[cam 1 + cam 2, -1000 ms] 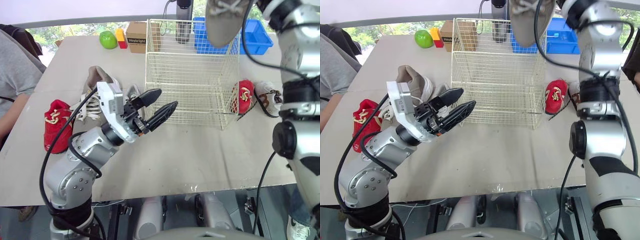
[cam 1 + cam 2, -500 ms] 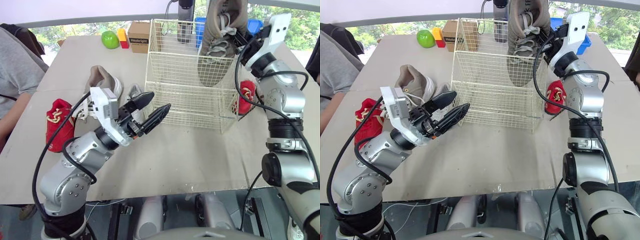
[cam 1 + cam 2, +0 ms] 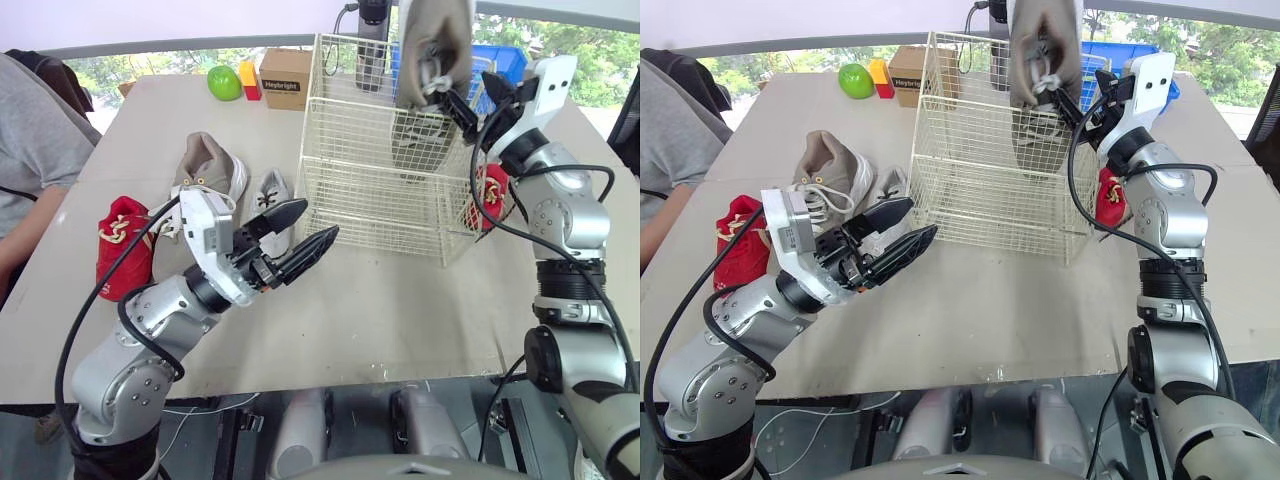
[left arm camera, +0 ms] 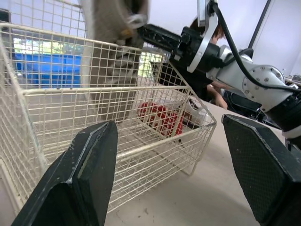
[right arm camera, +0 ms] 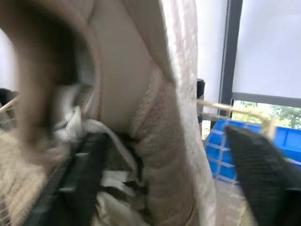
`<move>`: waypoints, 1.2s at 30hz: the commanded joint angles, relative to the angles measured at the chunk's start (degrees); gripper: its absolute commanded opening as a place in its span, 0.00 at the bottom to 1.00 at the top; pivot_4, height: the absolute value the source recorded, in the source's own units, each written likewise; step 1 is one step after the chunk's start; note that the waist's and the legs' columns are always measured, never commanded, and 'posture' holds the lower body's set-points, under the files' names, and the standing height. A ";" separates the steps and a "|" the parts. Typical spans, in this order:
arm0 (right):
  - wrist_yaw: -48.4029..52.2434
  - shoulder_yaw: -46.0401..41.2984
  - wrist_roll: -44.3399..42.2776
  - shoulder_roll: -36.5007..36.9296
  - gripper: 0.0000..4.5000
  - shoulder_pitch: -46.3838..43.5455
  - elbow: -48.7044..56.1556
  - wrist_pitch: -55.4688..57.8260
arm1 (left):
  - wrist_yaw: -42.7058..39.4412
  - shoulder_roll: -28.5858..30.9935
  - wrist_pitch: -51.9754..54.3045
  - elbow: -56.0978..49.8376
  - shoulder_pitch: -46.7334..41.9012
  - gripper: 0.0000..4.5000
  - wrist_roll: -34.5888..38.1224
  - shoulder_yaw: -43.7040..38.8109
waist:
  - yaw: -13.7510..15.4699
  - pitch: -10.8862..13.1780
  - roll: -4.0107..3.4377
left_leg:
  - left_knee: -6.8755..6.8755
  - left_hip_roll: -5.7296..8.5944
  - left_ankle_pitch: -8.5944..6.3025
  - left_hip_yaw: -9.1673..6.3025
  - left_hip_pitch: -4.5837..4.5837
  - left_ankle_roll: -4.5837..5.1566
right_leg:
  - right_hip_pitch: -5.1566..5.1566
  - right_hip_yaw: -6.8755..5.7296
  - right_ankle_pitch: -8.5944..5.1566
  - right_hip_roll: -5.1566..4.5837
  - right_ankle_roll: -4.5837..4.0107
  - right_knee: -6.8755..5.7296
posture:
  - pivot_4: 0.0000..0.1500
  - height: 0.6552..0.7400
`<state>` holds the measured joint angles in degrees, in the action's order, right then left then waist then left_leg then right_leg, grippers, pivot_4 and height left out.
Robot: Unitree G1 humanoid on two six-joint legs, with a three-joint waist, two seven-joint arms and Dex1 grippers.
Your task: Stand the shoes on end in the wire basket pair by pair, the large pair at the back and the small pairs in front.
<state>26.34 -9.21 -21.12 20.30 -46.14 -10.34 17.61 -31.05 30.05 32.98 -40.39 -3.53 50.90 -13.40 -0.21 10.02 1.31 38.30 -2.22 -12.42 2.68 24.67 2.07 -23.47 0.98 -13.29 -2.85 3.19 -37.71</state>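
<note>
The left gripper hovers low over the table, fingers spread and holding nothing, pointing at the wire basket. Bare tabletop separates it from the basket's front wall. The right gripper is raised beside the basket's right rim, letting go of the large beige shoe at its laces. The shoe is toe-down in the back right of the basket, heel above the rim.

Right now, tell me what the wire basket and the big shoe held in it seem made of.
Wire basket: thin metal wire, probably coated cream-white; the open grid of fine rods with a smooth pale finish suggests it. Tan shoe: soft textile upper, maybe knit or suede-like, matte and slightly fuzzy, with pale laces; exact fabric unclear.
</note>
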 commanded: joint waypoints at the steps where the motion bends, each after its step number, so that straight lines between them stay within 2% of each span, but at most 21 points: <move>1: 0.23 -0.70 1.45 2.96 0.90 2.14 0.87 1.29 | 0.25 0.26 -1.51 -1.64 0.57 0.85 0.18 -0.60 | 0.08 0.00 0.00 | 0.00 -0.01 0.00 -0.01 0.01 0.00 | 0.00 -0.01 0.00 -0.03 0.00 0.00 | 1.00 1.00; 8: 1.50 -0.46 1.25 6.54 0.90 2.76 8.38 2.90 | 1.81 0.15 -2.18 -1.43 2.87 0.85 0.35 -2.07 | -0.59 0.08 -0.13 | -0.12 0.00 0.00 0.03 0.04 0.01 | -0.21 0.23 0.01 0.01 -0.01 -0.04 | 1.00 1.00; 13: 12.31 -1.42 -6.25 12.11 0.90 7.09 19.88 6.09 | 6.18 -0.39 -1.99 -0.23 5.75 0.85 1.71 -7.01 | -0.54 0.10 -0.15 | -0.35 -0.04 0.00 0.01 0.04 0.00 | -0.32 0.25 0.00 0.06 0.00 0.01 | 1.00 1.00; 16: 12.69 0.30 -5.10 14.30 0.95 8.21 21.43 8.36 | 5.57 0.96 -1.62 0.34 6.31 0.85 2.50 -8.58 | -0.49 0.10 -0.14 | -0.40 -0.07 0.00 0.00 0.03 0.00 | -0.30 0.24 -0.01 0.05 0.00 0.04 | 1.00 1.00; 20: 7.88 2.36 -2.30 12.42 0.95 4.98 20.20 10.73 | 6.01 0.97 -1.53 0.39 5.98 0.85 1.87 -7.42 | -0.57 0.10 -0.14 | -0.36 -0.05 0.00 0.05 -0.01 0.01 | -0.30 0.33 0.00 0.02 -0.01 0.06 | 1.00 1.00; 24: 0.80 3.12 -2.35 6.12 0.95 -0.23 18.73 14.77 | 5.82 1.23 -1.78 -0.17 6.07 0.85 2.20 -7.52 | -0.66 0.10 -0.15 | -0.34 -0.04 0.01 0.07 0.04 0.00 | -0.43 0.41 0.01 0.04 -0.02 0.00 | 1.00 1.00; 29: -6.66 4.29 2.86 1.17 0.95 -5.22 12.97 13.84 | 3.20 2.21 -3.04 -3.02 6.74 0.85 1.57 -6.34 | -0.63 0.10 -0.15 | -0.49 -0.02 0.01 0.09 0.07 -0.01 | -0.51 0.40 0.00 0.05 -0.02 0.02 | 1.00 1.00; 32: -8.36 5.84 7.10 1.54 0.77 -7.41 10.48 11.71 | 1.86 3.55 -3.33 -5.89 7.22 0.85 1.05 -5.49 | -0.53 0.11 -0.15 | -0.50 -0.02 0.01 0.11 0.12 -0.01 | -0.53 0.40 0.00 0.02 -0.03 0.05 | 1.00 1.00; 36: -9.22 7.07 9.73 1.45 0.36 -7.81 10.93 11.08 | 2.39 3.76 -3.90 -7.25 7.48 0.85 0.73 -4.99 | -0.64 0.11 -0.16 | -0.52 -0.03 0.01 0.13 0.09 -0.01 | -0.54 0.44 0.00 0.00 -0.02 0.06 | 1.00 1.00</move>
<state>17.77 -1.93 -12.24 21.47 -51.91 -1.21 30.61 -28.61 33.50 30.48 -45.43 3.80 51.86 -18.17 -0.85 10.13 1.15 37.77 -2.25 -12.41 2.80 24.77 2.06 -24.02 1.41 -13.29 -2.85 3.16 -37.65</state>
